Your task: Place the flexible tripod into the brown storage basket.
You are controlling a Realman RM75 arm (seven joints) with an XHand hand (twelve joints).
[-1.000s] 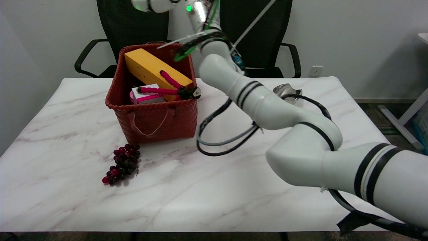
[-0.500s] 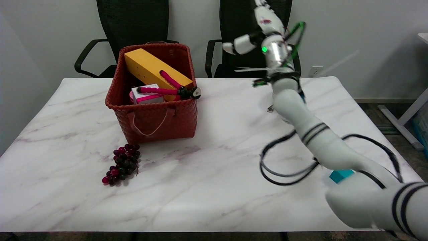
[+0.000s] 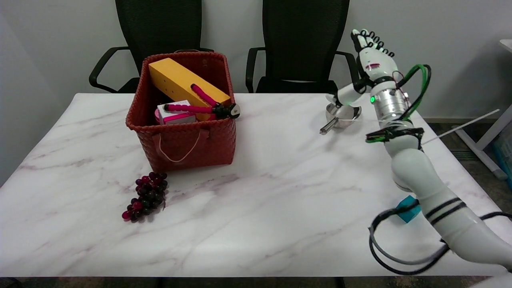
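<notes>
The right hand (image 3: 370,56) is raised at the far right of the table (image 3: 256,208), fingers spread and pointing up, thumb stuck out to the side — it holds nothing. Its white arm (image 3: 416,176) runs down to the lower right corner, with green and black cables looped around the wrist and forearm. Just beside and below the thumb sits a small metal bowl (image 3: 340,116) with a short handle. A teal block (image 3: 408,208) lies near the arm, partly hidden by it.

Well apart, on the left half, stands the basket (image 3: 184,148). The tripod (image 3: 204,106) lies inside it — pink legs across a white-and-pink box (image 3: 176,114), black head propped at the right rim. A yellow box (image 3: 180,82) leans tilted behind it. A bunch of dark grapes (image 3: 147,196) rests on the table in front of the basket. Two black chairs (image 3: 304,44) stand behind the table.
</notes>
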